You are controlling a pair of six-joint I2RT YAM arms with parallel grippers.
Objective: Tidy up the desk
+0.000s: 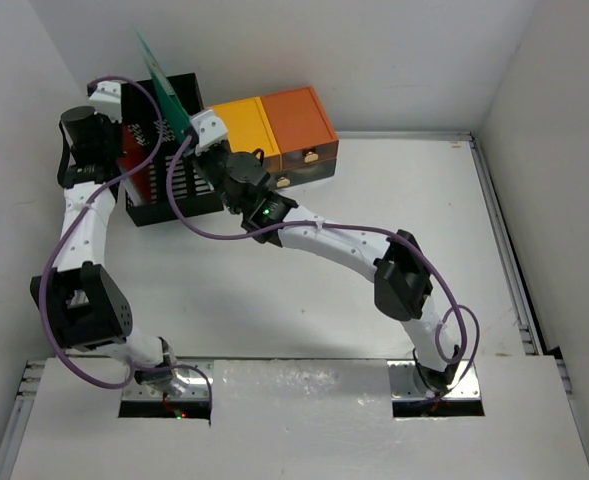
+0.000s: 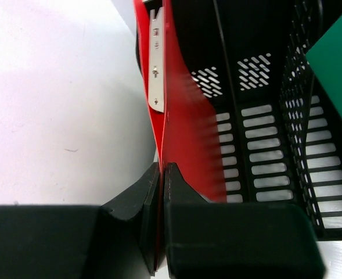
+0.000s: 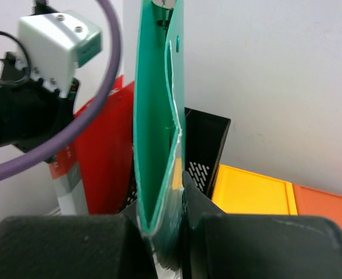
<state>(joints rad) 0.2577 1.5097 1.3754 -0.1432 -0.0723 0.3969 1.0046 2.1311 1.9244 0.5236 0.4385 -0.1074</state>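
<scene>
Left gripper (image 2: 162,170) clamps red folder (image 2: 185,133); right gripper (image 3: 164,200) clamps green folder (image 3: 156,104) above black rack (image 2: 236,93).

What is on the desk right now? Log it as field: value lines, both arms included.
desk: white tabletop, metal rim
organizer: black mesh organizer, far left corner
left fingers: shut on red folder, at organizer's left side
right fingers: shut on green folder, upright over organizer
beside organizer: yellow box, orange box, side by side

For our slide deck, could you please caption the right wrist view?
Right hand clamps a green folder, with the black rack and yellow box behind it.
</scene>
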